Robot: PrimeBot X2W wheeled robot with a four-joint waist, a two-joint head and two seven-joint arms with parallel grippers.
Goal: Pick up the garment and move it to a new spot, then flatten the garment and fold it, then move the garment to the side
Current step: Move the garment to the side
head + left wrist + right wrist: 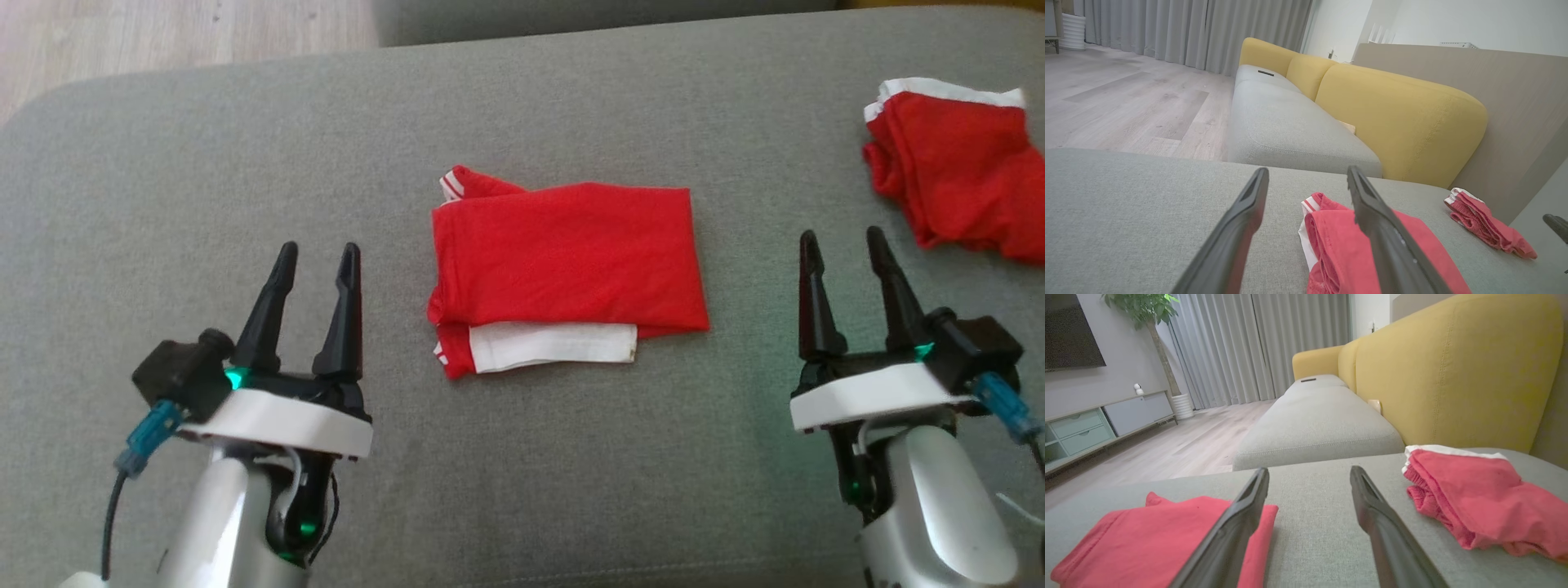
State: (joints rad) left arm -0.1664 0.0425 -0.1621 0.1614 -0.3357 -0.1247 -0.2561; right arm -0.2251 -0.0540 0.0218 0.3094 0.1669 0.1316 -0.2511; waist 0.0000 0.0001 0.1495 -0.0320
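The folded red cloth garment (567, 261) with a white band lies mid-seat on the grey fabric cushion (163, 204), between the left gripper (319, 249) and right gripper (842, 237), both spread apart and empty. Pinching only its top layer would probably undo the fold, and dragging it right risks snagging the crumpled red garment (955, 175) near the far right corner.

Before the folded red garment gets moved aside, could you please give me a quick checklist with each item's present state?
1. Folded red garment with white band lies neatly on the grey fabric cushion: ok.
2. Left gripper open, empty: ok.
3. Right gripper open, empty: ok.
4. Both grippers apart from the folded garment: ok.
5. Cushion's right end free: not ok, a crumpled red garment lies there.
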